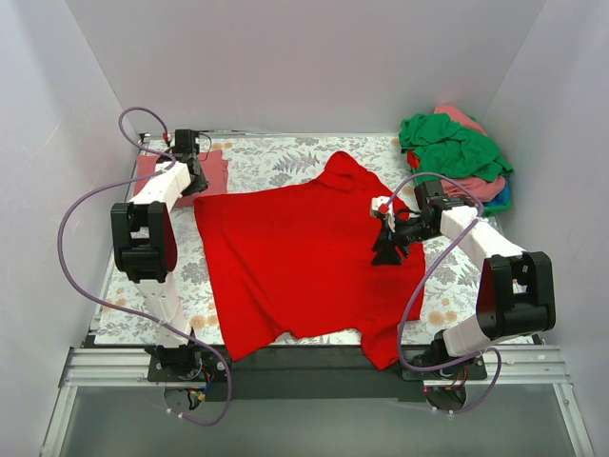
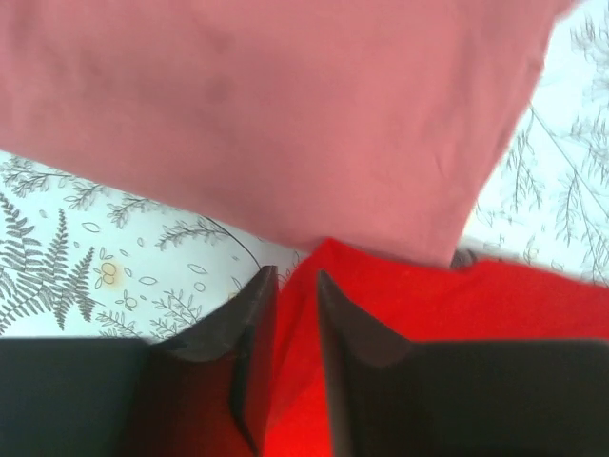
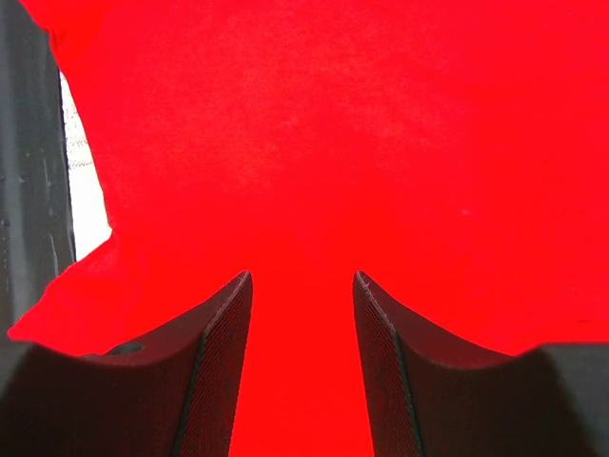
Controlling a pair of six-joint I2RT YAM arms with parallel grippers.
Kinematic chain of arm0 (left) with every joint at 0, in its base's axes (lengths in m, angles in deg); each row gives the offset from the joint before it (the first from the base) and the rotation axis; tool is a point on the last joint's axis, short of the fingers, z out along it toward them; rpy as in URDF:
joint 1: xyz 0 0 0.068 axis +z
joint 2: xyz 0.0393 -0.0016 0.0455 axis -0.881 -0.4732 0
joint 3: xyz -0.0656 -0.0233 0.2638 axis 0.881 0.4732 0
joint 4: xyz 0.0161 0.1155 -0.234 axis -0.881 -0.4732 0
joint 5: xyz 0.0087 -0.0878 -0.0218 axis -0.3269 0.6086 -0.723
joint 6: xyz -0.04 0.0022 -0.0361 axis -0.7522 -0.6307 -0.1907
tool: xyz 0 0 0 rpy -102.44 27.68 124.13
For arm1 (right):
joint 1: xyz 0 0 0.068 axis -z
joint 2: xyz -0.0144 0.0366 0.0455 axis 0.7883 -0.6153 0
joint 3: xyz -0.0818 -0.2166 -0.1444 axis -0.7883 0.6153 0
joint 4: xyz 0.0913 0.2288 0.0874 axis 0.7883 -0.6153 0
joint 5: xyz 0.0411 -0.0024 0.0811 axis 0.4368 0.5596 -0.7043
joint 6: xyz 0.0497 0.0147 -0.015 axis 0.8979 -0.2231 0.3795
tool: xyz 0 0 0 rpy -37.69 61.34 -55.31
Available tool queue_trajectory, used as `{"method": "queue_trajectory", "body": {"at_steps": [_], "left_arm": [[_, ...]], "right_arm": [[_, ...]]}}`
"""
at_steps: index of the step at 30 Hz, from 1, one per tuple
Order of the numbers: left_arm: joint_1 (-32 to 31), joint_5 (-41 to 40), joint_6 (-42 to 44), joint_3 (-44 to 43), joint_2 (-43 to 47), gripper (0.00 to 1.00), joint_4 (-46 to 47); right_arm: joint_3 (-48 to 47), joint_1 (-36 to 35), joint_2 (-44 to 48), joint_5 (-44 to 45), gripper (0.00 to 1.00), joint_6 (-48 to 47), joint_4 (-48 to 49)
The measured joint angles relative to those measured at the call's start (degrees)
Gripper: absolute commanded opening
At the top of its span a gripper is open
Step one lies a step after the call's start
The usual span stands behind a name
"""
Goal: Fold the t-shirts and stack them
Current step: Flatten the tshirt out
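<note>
Right end effector [image 3: 303,276] open, over red t-shirt [image 3: 333,114]

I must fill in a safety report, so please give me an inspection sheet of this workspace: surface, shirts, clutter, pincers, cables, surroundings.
Surface: tablecloth with a leaf and flower print, lying flat.
Job's things: red t-shirt spread open in the middle; pink t-shirt lying flat at the far left; pile of shirts in the far right corner, green on top.
Clutter: nothing seen.
Grippers: left pincer nearly closed at the red t-shirt's edge, red cloth below its fingers, nothing gripped; right pincer open, above the red t-shirt.
Cables: purple cables loop loosely from both arms.
Surroundings: white walls on three sides.
</note>
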Motion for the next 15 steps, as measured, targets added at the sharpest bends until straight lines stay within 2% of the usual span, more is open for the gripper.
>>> {"method": "queue_trajectory", "body": {"at_steps": [2,10,15], "left_arm": [[1.44,-0.35,-0.31,-1.75,-0.28,0.41,-0.59],[1.79,0.11,-0.83,-2.08,0.90,0.43,-0.42],[1.79,7.80,-0.90,7.82,11.91,0.43,2.78]], "right_arm": [[0.00,0.00,0.00,0.00,0.53,0.00,0.00],[0.09,0.00,0.02,0.02,0.53,-0.02,0.00],[0.09,0.04,0.02,0.31,0.53,-0.04,0.00]]}}
